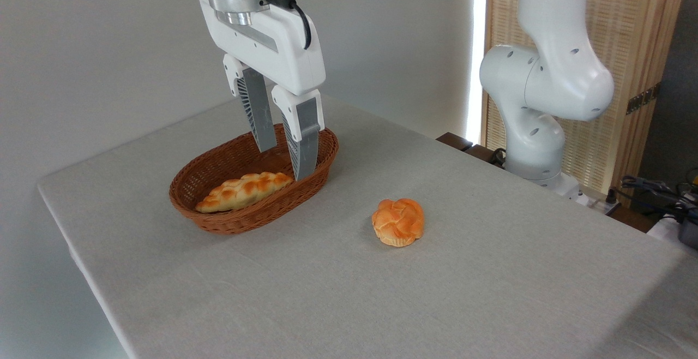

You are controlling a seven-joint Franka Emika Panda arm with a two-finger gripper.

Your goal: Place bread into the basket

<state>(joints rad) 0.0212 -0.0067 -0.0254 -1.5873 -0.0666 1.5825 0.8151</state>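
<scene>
Wicker, brown and oval, the basket (229,214) sits left of centre on a grey table (491,293), with a long braided loaf (242,190) lying inside it. Over the basket's right end, in the upper left of the frame, hangs the gripper (284,164), its two fingers apart and holding nothing, tips well above the loaf. The bun (398,221), round, orange and knotted, rests on the cloth at centre, well apart from basket and gripper. No readable writing or brand shows anywhere.
</scene>
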